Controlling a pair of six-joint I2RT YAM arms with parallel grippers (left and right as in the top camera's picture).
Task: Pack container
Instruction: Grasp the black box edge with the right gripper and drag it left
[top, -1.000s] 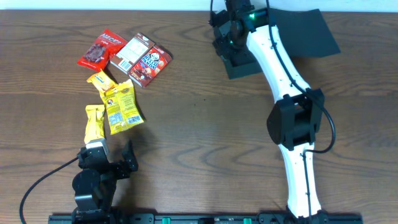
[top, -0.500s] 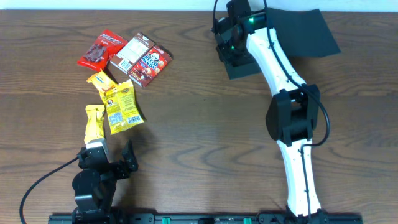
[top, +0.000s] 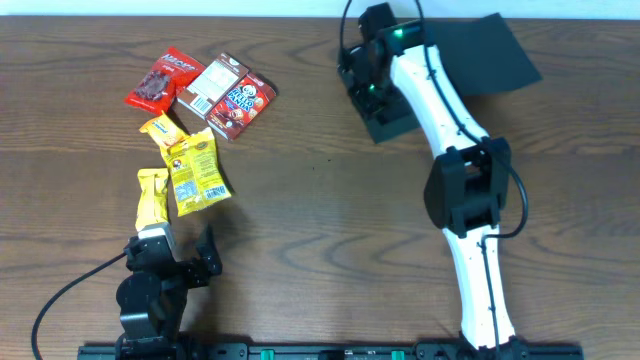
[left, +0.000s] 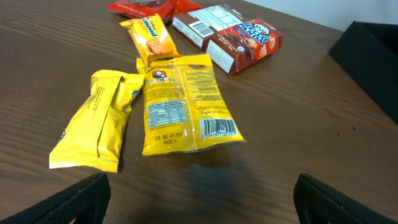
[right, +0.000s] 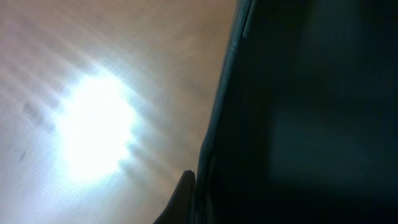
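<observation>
Right claw (top: 363, 84), jaws closed on the left wall of the container (top: 487, 52); in the right wrist view one dark fingertip (right: 184, 190) lies against the outside of that wall, and the container (right: 298, 112) fills the right half of the picture above a glare-lit patch of table. The container, a dark matte shallow box with its flap lid open and lying flat toward the right, sits at the far right of the wooden table (top: 330, 200), partly covered by the white right arm that reaches over it. Left claw (top: 185, 248), at the near left edge of the table, jaws spread wide and holding nothing; both of its fingers (left: 81, 199) frame the bottom of the left wrist view. Just beyond it lie a plain yellow packet (top: 150, 197) and, touching it, a yellow packet with barcode (top: 197, 170). Farther out: a small yellow biscuit packet (top: 162, 130), a red Hello Panda box (top: 242, 105), a white-backed box (top: 212, 83) beside it, and a red packet (top: 162, 80). All snacks are well apart from the container.
</observation>
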